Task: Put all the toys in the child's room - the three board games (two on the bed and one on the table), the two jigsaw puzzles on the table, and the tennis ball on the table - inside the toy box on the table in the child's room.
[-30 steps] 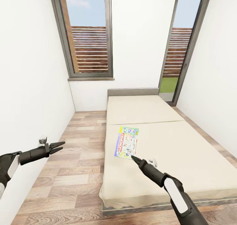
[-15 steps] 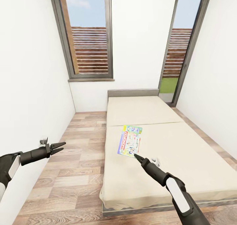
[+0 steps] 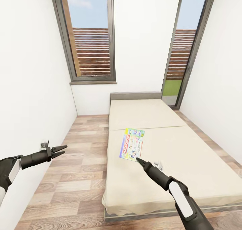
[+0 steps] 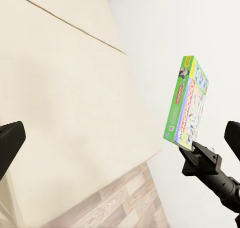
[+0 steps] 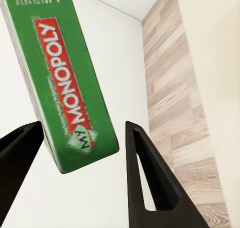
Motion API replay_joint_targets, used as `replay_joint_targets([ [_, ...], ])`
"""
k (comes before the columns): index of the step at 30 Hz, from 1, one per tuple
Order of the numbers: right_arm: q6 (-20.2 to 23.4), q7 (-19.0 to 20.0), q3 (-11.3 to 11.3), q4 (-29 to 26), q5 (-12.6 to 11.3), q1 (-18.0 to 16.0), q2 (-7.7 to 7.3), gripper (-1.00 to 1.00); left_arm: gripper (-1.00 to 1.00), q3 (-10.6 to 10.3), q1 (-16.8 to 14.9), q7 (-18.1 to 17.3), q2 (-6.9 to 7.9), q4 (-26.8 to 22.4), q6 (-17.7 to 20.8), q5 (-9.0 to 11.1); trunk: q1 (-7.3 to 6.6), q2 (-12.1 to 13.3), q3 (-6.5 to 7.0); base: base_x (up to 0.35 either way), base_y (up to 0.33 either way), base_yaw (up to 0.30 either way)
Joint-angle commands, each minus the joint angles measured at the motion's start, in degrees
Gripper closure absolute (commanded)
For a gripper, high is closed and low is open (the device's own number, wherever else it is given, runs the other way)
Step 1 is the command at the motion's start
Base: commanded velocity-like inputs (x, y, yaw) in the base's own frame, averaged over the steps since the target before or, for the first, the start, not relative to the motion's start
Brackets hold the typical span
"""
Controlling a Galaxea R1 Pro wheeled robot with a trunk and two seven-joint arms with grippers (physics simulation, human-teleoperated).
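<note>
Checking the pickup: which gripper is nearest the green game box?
The right gripper, open fingers flanking the flat green Monopoly box; the left gripper hangs above the wood floor.

A beige bed (image 3: 161, 149) is set on wood-plank floor (image 3: 80, 145) between white walls (image 3: 30, 88), with grey-framed windows (image 3: 89, 38) at twelve o'clock.

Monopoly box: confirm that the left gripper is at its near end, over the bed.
Not right. The right gripper is at the Monopoly box's near end, over the bed, as the head view shows. The left gripper is over the floor.
</note>
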Motion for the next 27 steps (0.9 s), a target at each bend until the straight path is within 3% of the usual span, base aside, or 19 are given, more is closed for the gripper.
replay_joint_targets([
  [1, 0.23, -0.03, 0.04, -0.01, -0.24, -0.05, -0.11, 1.0, -1.0, 0.03, -0.04, -0.12, 0.02, 0.01, 0.54, 0.11, -0.23, 0.38, 0.13, 0.0, 0.0, 0.0],
  [4, 0.25, -0.03, 0.06, 0.0, -0.24, -0.08, -0.05, 1.0, -1.0, 0.02, 0.02, 0.05, 0.02, 0.34, 0.57, 0.09, -0.89, 1.59, 0.66, 0.0, 0.0, 0.0],
  [14, 0.25, -0.04, 0.11, 0.07, -0.32, -0.17, -0.19, 1.0, -1.0, -0.02, 0.04, 5.99, -0.11, 1.37, 0.58, 0.1, -3.08, 5.6, 2.46, 0.0, 0.0, 0.007],
  [27, 0.16, -0.09, 0.12, 0.08, -0.31, -0.18, -0.08, 1.0, -1.0, -0.05, 0.04, 6.38, 0.01, 1.5, 0.7, 0.05, -5.94, 10.81, 4.91, 0.0, 0.0, 0.168],
])
